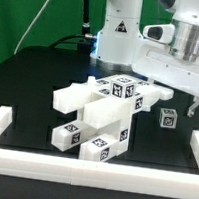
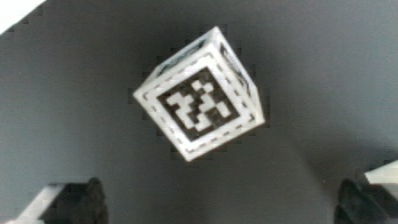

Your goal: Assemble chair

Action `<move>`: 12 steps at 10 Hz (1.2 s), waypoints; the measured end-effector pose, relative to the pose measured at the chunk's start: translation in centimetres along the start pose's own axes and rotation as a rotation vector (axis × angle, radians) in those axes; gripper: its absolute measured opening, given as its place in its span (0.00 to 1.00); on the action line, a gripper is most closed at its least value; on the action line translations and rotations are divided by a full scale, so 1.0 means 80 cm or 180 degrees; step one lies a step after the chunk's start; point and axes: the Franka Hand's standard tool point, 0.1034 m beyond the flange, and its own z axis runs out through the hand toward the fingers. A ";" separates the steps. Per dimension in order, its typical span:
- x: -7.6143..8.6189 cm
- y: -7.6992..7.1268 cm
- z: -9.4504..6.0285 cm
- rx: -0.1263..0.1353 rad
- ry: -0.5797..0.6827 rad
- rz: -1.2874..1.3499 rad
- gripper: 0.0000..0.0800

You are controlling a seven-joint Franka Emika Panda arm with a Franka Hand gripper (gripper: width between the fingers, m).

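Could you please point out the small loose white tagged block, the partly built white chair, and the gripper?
Small loose white tagged plastic block [image 1: 168, 118]: exterior view, its tagged face.
Partly built chunky white plastic chair [image 1: 97, 117]: exterior view, its middle slab.
Gripper [image 1: 193, 105]: exterior view, between its fingertips.

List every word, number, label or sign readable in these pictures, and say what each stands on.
No words or numbers can be read.
Triangular warning sticker on the robot base: symbol too small to read.
Black-and-white square tags on the chair pieces and on the small loose block: coded patterns, no text.
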 end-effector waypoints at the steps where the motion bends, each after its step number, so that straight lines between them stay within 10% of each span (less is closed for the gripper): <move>1: 0.002 -0.001 -0.001 0.0007 0.0008 -0.0011 0.81; 7: -0.049 -0.007 0.016 0.0000 -0.0002 -0.0081 0.81; 12: -0.051 -0.006 0.034 -0.0070 0.0016 -0.0116 0.75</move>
